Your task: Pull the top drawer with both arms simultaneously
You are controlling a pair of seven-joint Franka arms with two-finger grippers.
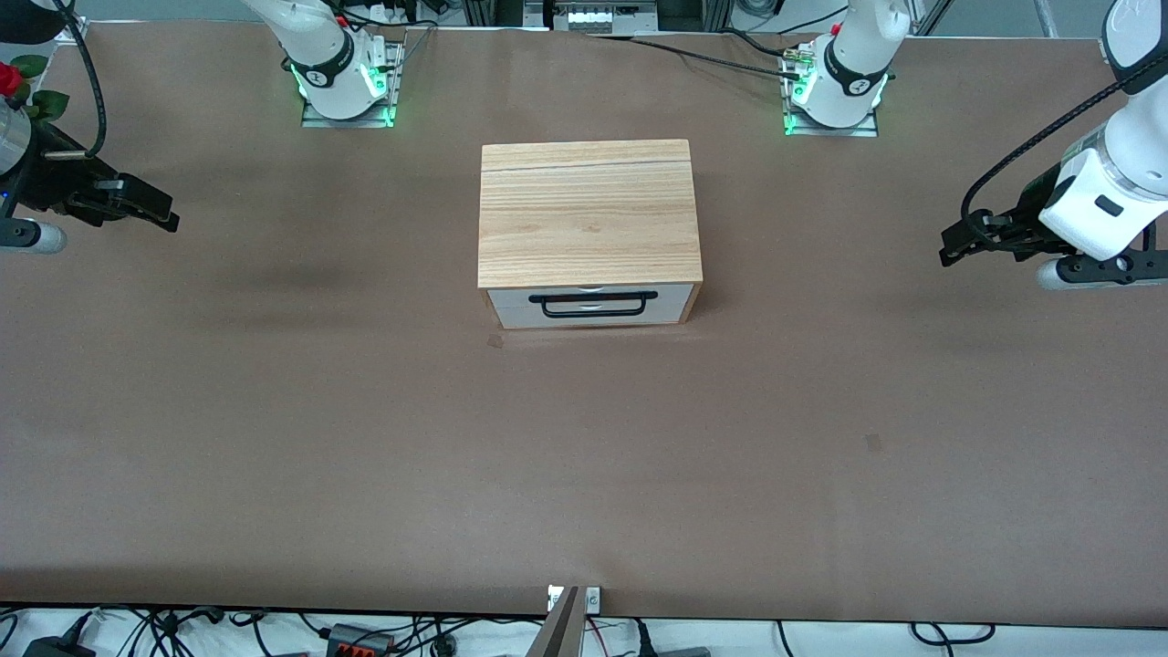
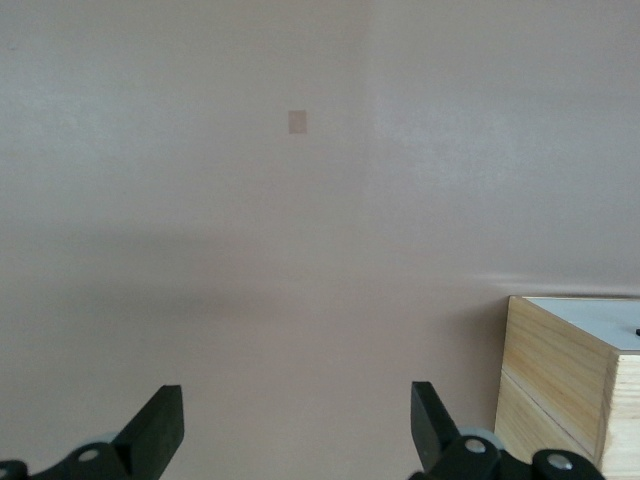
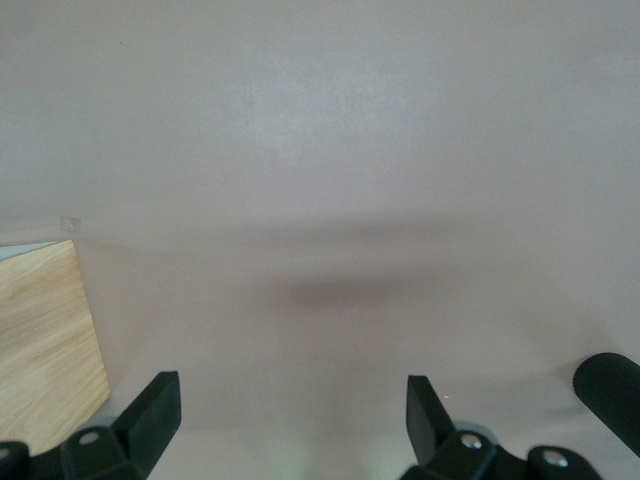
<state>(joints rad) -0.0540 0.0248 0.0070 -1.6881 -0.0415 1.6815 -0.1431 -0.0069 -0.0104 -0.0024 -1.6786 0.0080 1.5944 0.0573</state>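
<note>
A light-wood cabinet [image 1: 586,212] stands mid-table between the two arm bases. Its top drawer [image 1: 675,297] is closed, with a white front panel and a long black bar handle [image 1: 593,304] that faces the front camera. My left gripper [image 1: 949,251] hangs open and empty in the air at the left arm's end of the table, well apart from the cabinet. My right gripper [image 1: 169,217] hangs open and empty at the right arm's end. A cabinet corner shows in the left wrist view [image 2: 570,390] and in the right wrist view [image 3: 45,340].
The brown table [image 1: 365,438] spreads wide on all sides of the cabinet. A small dark patch [image 1: 873,443] marks the table toward the left arm's end. A red flower [image 1: 11,80] sits at the right arm's end by the table edge.
</note>
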